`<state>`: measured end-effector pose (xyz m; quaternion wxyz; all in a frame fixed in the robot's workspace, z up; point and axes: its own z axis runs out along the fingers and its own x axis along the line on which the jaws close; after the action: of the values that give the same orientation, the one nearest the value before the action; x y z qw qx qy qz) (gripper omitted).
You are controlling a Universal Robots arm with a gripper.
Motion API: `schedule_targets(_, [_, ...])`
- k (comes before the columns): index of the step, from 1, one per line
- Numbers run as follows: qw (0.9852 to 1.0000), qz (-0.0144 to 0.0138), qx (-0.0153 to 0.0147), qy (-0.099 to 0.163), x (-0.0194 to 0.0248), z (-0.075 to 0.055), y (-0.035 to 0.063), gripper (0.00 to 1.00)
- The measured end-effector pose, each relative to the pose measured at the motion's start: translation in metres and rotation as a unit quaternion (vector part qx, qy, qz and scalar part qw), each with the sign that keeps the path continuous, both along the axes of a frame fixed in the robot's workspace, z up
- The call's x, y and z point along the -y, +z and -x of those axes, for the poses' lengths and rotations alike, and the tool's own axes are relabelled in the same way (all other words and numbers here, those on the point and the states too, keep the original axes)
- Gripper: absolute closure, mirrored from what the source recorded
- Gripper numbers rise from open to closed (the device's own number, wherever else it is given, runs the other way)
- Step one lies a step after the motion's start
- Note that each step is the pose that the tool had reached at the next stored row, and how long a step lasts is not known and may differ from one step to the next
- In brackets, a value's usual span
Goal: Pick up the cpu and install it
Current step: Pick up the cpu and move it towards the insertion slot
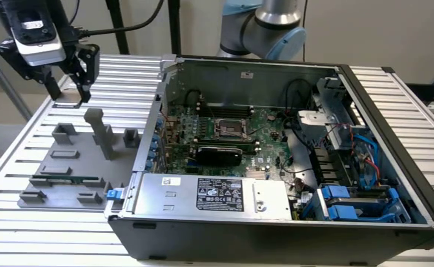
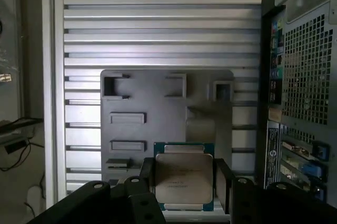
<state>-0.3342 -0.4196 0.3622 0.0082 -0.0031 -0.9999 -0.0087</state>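
The cpu (image 2: 183, 177), a flat square chip with a silver-grey top and a green rim, sits between the two black fingers (image 2: 144, 177) of my gripper (image 2: 184, 192). The gripper is shut on the chip's opposite edges. In the exterior view the gripper (image 1: 68, 95) hangs at the far left of the table, above the back edge of the grey fixture plate (image 1: 68, 161), with the cpu (image 1: 68, 103) seen edge-on at its tips. The black socket frame (image 1: 230, 129) lies on the motherboard inside the open computer case (image 1: 276, 233), well to the exterior view's right of the gripper.
The fixture plate (image 2: 158, 113) carries grey upright holders (image 1: 101, 133) and a green memory stick (image 1: 65, 179). A silver power-supply box (image 1: 209, 194) fills the case's front. The case's perforated back wall (image 2: 305, 76) stands close beside the gripper. The slatted table (image 1: 39, 239) surrounds everything.
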Motion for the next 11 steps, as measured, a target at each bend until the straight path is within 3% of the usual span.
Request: schedule_targets(11, [1.0000, -0.0010, 0.0000, 0.000, -0.0045, -0.047, 0.0056, 0.45])
